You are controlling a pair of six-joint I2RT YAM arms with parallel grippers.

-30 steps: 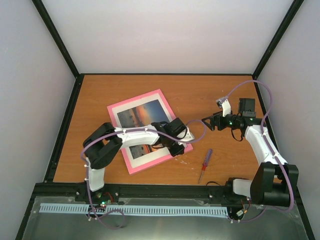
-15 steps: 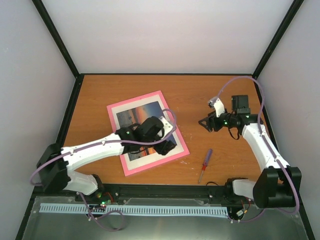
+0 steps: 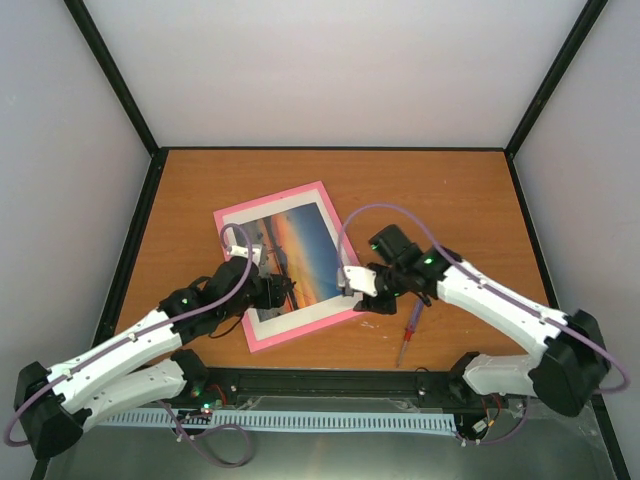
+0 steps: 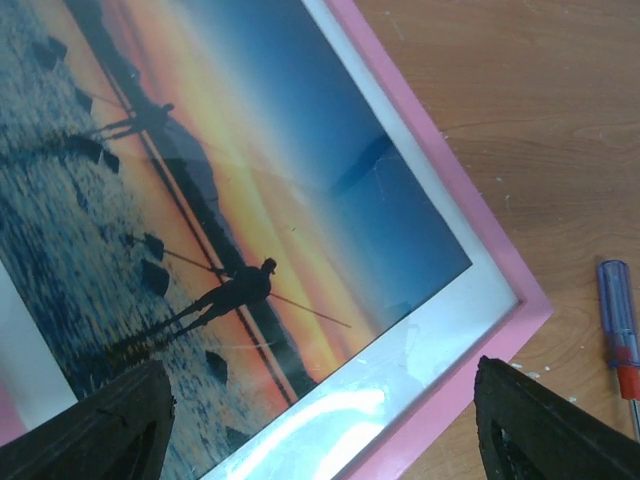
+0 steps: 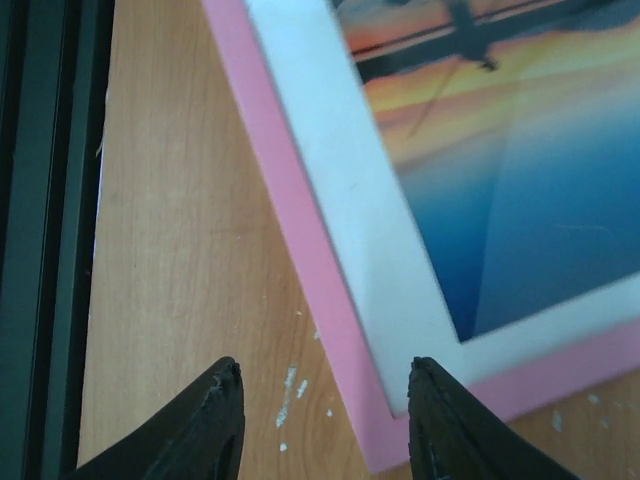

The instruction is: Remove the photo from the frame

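Top external shows the photo (image 3: 300, 250) sitting in the pink frame (image 3: 310, 329) flat on the table (image 3: 440, 190), so basically nothing's out yet, with the left gripper (image 3: 285, 291) spread wide over it and the right gripper (image 3: 358, 296) part-open and empty at the frame's near right corner.

The left arm (image 3: 120, 350) and the right arm (image 3: 490, 295) both have smooth white link shells joined by black joint housings. A lilac cable (image 3: 352, 218) loops loosely along each. A small green light (image 3: 427, 262) glows near each wrist. The pincer fingers (image 5: 215, 425) are matte black, tapering wedges.
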